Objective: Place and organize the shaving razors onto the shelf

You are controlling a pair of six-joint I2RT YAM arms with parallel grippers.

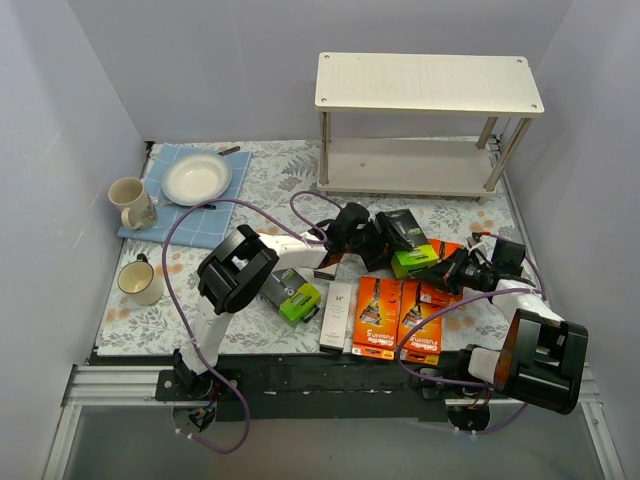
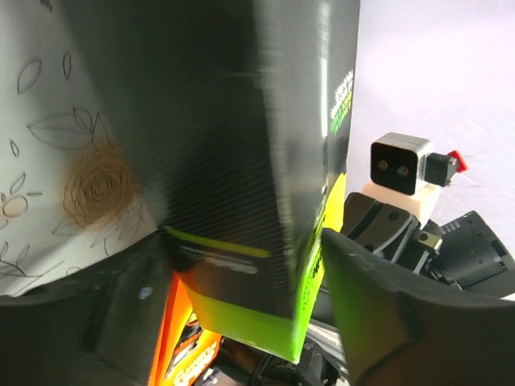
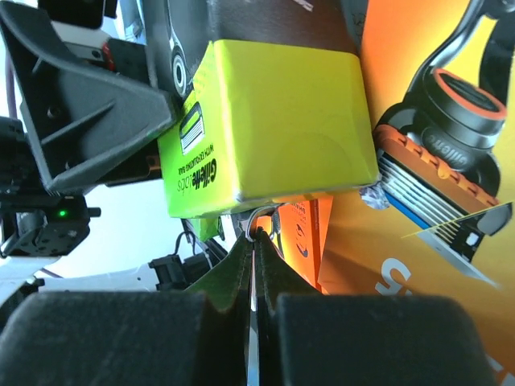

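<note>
My left gripper (image 1: 383, 240) is closing on a black razor box with a lime-green end (image 1: 408, 240), its fingers (image 2: 121, 314) on both sides of the box (image 2: 241, 161). My right gripper (image 1: 447, 272) is shut and empty, its tips (image 3: 256, 237) just below that box's lime end (image 3: 273, 121), with an orange razor box (image 3: 434, 201) beside it. Two orange boxes (image 1: 378, 315) lie side by side at the front. A white slim box (image 1: 337, 310) and another black and lime box (image 1: 292, 297) lie to their left. The shelf (image 1: 430, 85) stands at the back right, both boards bare.
A white plate (image 1: 196, 178) lies on a blue cloth (image 1: 160, 225) at the back left, with a mug (image 1: 130, 200) beside it. A second mug (image 1: 140, 282) stands near the left edge. Purple cables loop over the floral tablecloth (image 1: 270, 170).
</note>
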